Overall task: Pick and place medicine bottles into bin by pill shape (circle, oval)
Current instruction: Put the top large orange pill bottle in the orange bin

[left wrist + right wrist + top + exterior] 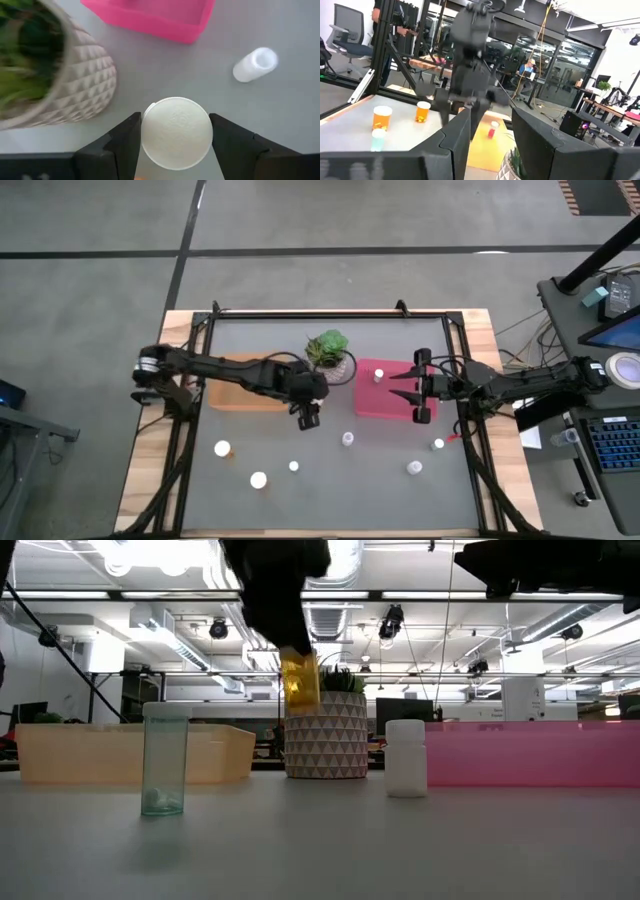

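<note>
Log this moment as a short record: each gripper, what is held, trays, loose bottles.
left gripper: shut on orange bottle, lifted off the table near the potted plant
right gripper: open, empty, over the pink tray
orange tray: under the left arm, contents hidden
pink tray contents: one white bottle
loose bottles on table: six visible in the high view

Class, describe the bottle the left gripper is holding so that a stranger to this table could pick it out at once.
Start at the potted plant between the orange tray and the pink tray. Just in front of it, the left gripper holds an orange-bodied, white-capped bottle. It alone hangs above the table; the other bottles stand on it.
</note>
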